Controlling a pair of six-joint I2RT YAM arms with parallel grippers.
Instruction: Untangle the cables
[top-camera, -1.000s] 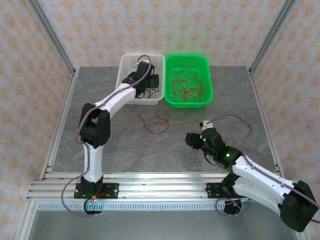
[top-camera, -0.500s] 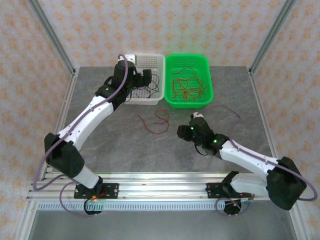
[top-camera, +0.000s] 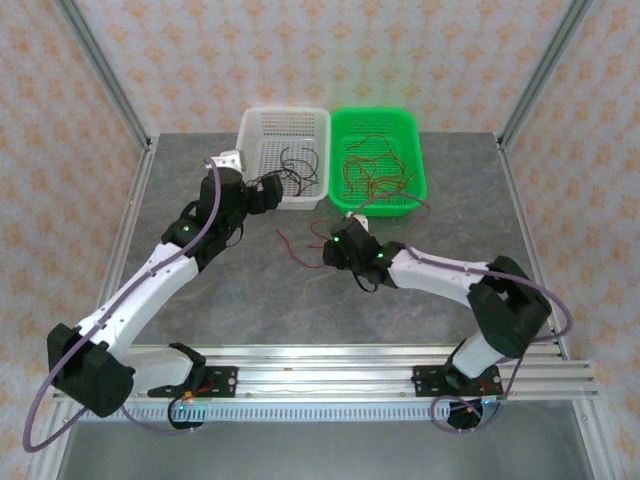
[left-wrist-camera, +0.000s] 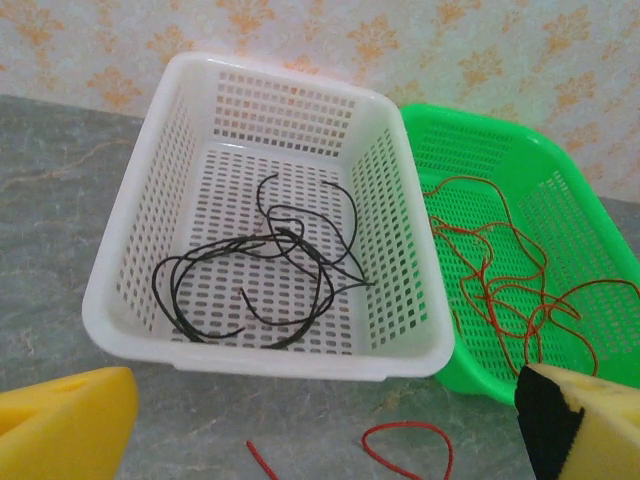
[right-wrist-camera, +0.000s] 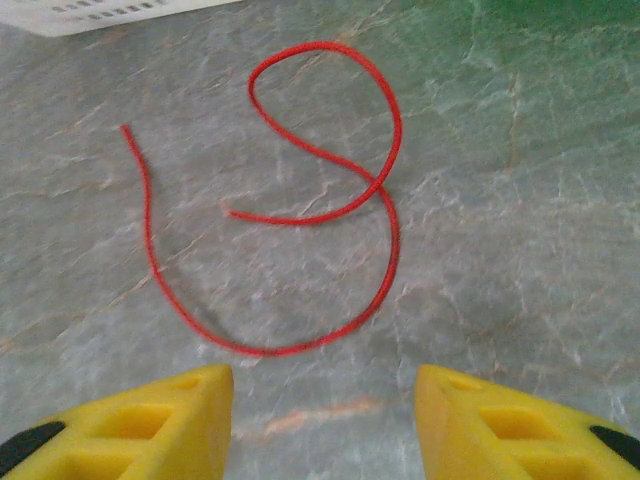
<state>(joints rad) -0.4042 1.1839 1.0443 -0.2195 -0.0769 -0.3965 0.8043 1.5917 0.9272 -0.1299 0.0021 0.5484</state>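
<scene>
Cables, three groups:
- One loose red cable (right-wrist-camera: 383, 183) lies on the grey table (top-camera: 250, 300), in front of the two baskets. It curls into a single loop that crosses itself once, and both ends lie free on the table. In the top view its right part is hidden behind the right arm's wrist. In the left wrist view the bottom edge cuts it off, leaving a short end and one arc.
- The black cables (left-wrist-camera: 285, 240) sit on the floor of the white basket (left-wrist-camera: 270, 355). The strands overlap in a loose tangle, so a count is not possible.
- The red cables (left-wrist-camera: 500, 290) are in the green basket (left-wrist-camera: 470, 125). They are also tangled and cannot be counted. The far right of this bunch is cut off by the frame edge and by the left gripper's own finger.

Counts: two baskets touching side by side, white on the left and green on the right; one cable on the table; two grippers.

The left gripper (left-wrist-camera: 322, 400) has its jaws spread wide with nothing between them. It is over bare table, just short of the white basket's near wall, and touches neither the basket nor any cable.

The right gripper (right-wrist-camera: 322, 385) has its jaws partly parted, and the gap holds only bare table. It is low over the table, facing the loose red cable. The lowest curve of that cable lies just beyond the fingertips (right-wrist-camera: 205, 395), with no contact visible.
</scene>
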